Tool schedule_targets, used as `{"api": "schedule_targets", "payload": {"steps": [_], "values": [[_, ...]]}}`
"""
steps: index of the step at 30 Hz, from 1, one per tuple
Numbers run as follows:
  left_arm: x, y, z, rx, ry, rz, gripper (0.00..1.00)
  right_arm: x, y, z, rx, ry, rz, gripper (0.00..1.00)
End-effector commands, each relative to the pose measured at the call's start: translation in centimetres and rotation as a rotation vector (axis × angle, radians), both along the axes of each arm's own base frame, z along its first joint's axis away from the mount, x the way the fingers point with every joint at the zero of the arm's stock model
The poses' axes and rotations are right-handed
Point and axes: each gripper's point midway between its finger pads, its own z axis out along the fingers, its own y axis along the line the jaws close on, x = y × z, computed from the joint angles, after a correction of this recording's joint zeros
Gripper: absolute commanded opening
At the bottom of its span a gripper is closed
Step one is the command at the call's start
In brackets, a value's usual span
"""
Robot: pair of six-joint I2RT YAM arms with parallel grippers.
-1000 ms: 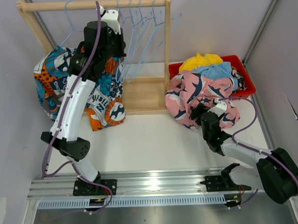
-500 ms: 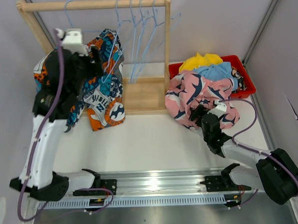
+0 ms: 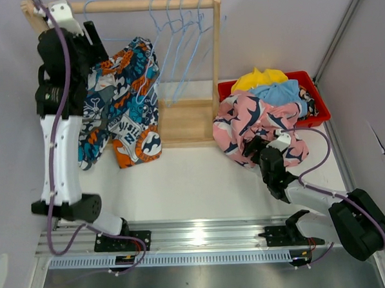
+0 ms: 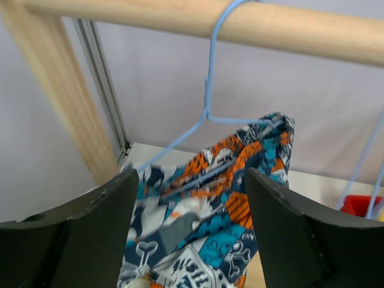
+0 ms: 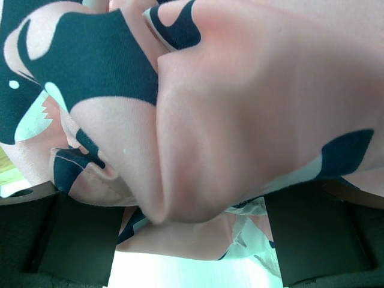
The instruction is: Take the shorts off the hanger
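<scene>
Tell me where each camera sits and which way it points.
Top external: above and behind the bases, looking down; both arms show, left gripper by the rail, right gripper at the pink shorts.
Left wrist: high up, facing the hanger and patchwork shorts; its fingers frame the bottom.
Right wrist: low, close against the pink shorts; its fingers in both lower corners.
Shared: top and left wrist both show patchwork shorts on the hanger.
</scene>
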Motion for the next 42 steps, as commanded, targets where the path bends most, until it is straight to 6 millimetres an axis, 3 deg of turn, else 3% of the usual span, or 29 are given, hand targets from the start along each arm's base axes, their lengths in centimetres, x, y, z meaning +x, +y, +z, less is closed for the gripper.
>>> {"api": "schedule_targets", "payload": {"steps": [1,4,8,13,18,24,32,41,42], "values": [[3.0,0.4,0.3,-0.040,0.022,-0.024,0.76,0.2,0.7,0.7,0.047,-0.040,0.010,0.88],[5.1,1.4,0.5,-0.077,0.017,-0.035,0.76,0.0,0.7,0.8,0.053,-0.051,0.018,0.89],[6.2,1.1,0.0,-0.085,0.024,-0.063,0.76,0.1,0.8,0.6,0.051,-0.043,0.024,0.89],[7.3,0.3,-2.0,-0.100,0.073,-0.103,0.72,0.4,0.9,0.4,0.048,-0.030,0.028,0.89],[7.6,-0.8,-3.9,-0.120,0.117,-0.158,0.57,0.5,0.5,0.2,0.069,-0.026,0.018,0.89],[7.3,-0.2,-5.8,-0.107,0.161,-0.120,0.55,0.3,0.0,0.2,0.094,-0.031,0.016,0.89],[7.3,-1.2,-6.4,-0.116,0.169,-0.157,0.48,0.3,-0.1,0.0,0.101,-0.031,0.012,0.89],[7.1,-1.6,-4.2,-0.129,0.123,-0.164,0.17,0.2,-0.2,-0.1,0.106,-0.031,0.014,0.89],[7.1,-1.8,-4.3,-0.129,0.126,-0.167,0.07,0.3,-0.2,0.0,0.108,-0.033,0.016,0.89]]}}
